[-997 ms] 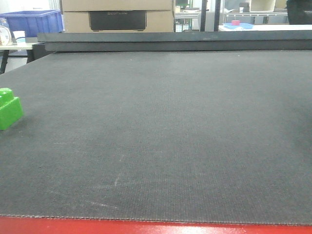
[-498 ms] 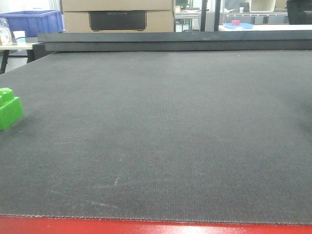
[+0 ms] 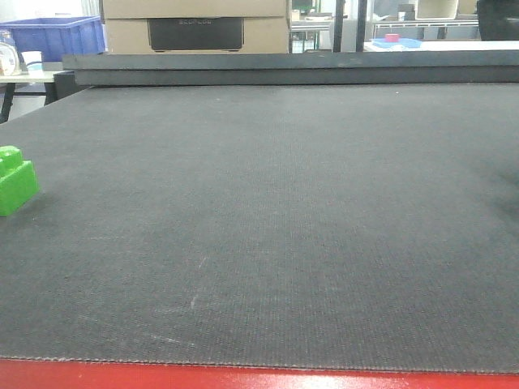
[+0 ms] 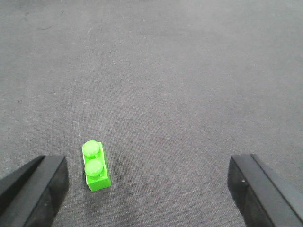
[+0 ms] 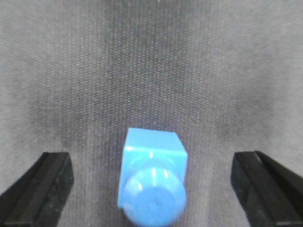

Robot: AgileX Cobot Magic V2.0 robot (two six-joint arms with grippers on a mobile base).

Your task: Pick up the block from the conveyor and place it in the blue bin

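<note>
You are at the approach: the left gripper [image 4: 147,165] gapes over the green block [image 4: 96,166] on the belt [image 4: 189,71], so centre leftward, lower, clench.

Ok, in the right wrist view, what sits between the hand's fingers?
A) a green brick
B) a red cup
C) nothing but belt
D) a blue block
D: a blue block lies on the belt, midway between the right hand's spread fingers.
</note>
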